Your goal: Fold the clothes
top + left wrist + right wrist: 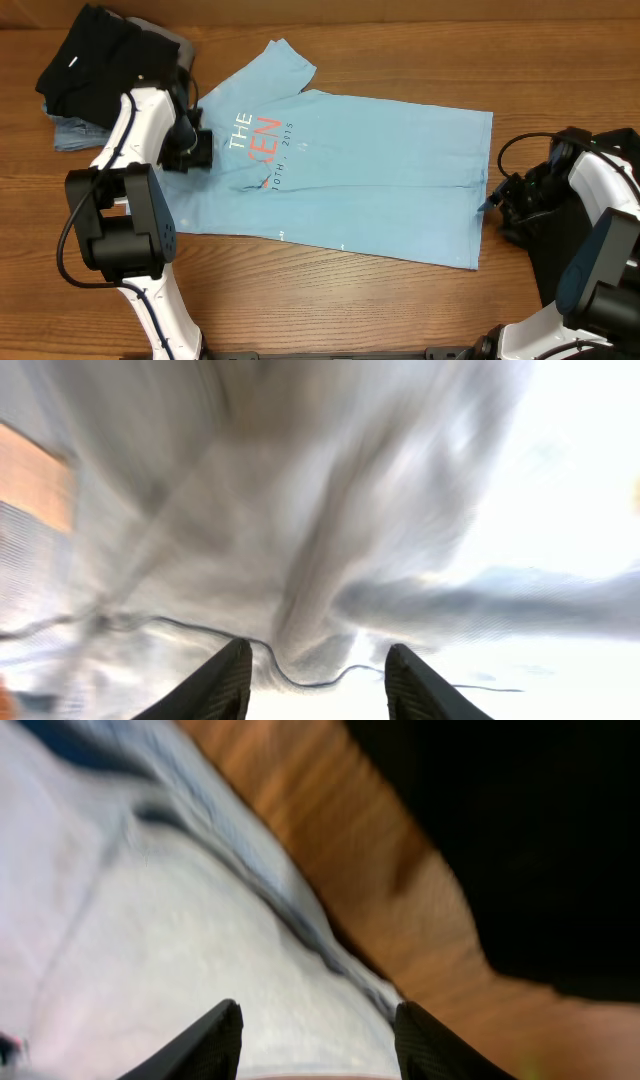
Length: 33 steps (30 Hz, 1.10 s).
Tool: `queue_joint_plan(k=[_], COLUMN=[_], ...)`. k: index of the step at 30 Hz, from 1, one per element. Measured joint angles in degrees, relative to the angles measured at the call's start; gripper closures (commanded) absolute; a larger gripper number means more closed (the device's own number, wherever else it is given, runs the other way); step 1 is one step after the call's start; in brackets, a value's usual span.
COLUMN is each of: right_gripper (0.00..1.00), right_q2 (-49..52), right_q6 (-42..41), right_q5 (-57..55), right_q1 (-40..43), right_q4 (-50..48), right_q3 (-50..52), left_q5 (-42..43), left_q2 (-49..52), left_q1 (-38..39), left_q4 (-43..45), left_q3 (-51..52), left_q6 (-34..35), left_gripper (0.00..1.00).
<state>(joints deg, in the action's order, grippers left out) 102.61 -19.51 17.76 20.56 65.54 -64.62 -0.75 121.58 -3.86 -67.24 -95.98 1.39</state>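
Observation:
The light blue T-shirt with white and coral lettering lies spread on the wooden table, hem to the right. My left gripper is open at the shirt's left edge; in the left wrist view its fingers straddle blurred pale cloth with a dark seam line. My right gripper is open at the shirt's right hem; its fingers sit over pale fabric near the hem edge. A black garment with a white label lies at the back left.
A folded grey and denim-blue pile lies under the black garment at the far left. Another black cloth lies at the right edge beside my right arm, and it also shows in the right wrist view.

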Motion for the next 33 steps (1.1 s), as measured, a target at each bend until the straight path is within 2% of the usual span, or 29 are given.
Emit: queue_joint_plan(k=[6, 9, 10, 14, 15, 23, 25, 26, 27, 28, 29, 33], right_gripper=[0.47, 0.60, 0.65, 0.89, 0.92, 0.94, 0.91, 0.79, 0.61, 0.51, 0.48, 0.42], right_q2=[0.0, 0.0, 0.0, 0.0, 0.0, 0.0, 0.0, 0.0, 0.0, 0.0, 0.0, -0.1], right_q6=[2.4, 2.9, 2.8, 3.2, 2.9, 1.1, 0.8, 0.5, 0.4, 0.1, 0.0, 0.4], right_q5=[0.3, 0.0, 0.0, -0.2, -0.3, -4.2, -4.9, -5.4, -5.7, -6.2, -6.5, -6.8], right_q1=[-0.9, -0.9, -0.9, -0.9, -0.9, -0.3, 0.1, 0.2, 0.3, 0.3, 0.4, 0.5], right_q4=[1.7, -0.3, -0.8, -0.7, -0.4, -0.2, 0.2, 0.3, 0.5, 1.0, 1.6, 4.2], right_q3=[2.5, 6.6, 8.2, 10.6, 10.7, 10.7, 10.7, 10.7, 10.7, 10.7, 10.6, 8.6], left_q5=[1.2, 1.4, 1.5, 1.7, 1.6, 1.8, 1.8, 1.8, 1.8, 1.8, 1.8, 1.8], left_q2=[0.0, 0.0, 0.0, 0.0, 0.0, 0.1, 0.1, 0.1, 0.1, 0.1, 0.1, 0.1], left_q1=[0.0, 0.0, 0.0, 0.0, 0.0, 0.0, 0.0, 0.0, 0.0, 0.0, 0.0, 0.0], left_q4=[1.4, 2.6, 3.0, 4.7, 5.4, 10.2, 10.5, 10.8, 10.9, 11.0, 11.0, 9.1], left_q3=[-3.2, -3.1, -2.9, -1.2, -0.4, 5.0, 5.0, 5.0, 5.0, 5.0, 5.0, 4.6], left_q6=[0.0, -0.3, -0.5, -1.4, -1.8, -2.0, -2.0, -2.0, -2.0, -2.0, -2.0, -2.2], left_gripper=[0.43, 0.43, 0.46, 0.68, 0.72, 0.85, 0.86, 0.87, 0.84, 0.77, 0.73, 0.72])
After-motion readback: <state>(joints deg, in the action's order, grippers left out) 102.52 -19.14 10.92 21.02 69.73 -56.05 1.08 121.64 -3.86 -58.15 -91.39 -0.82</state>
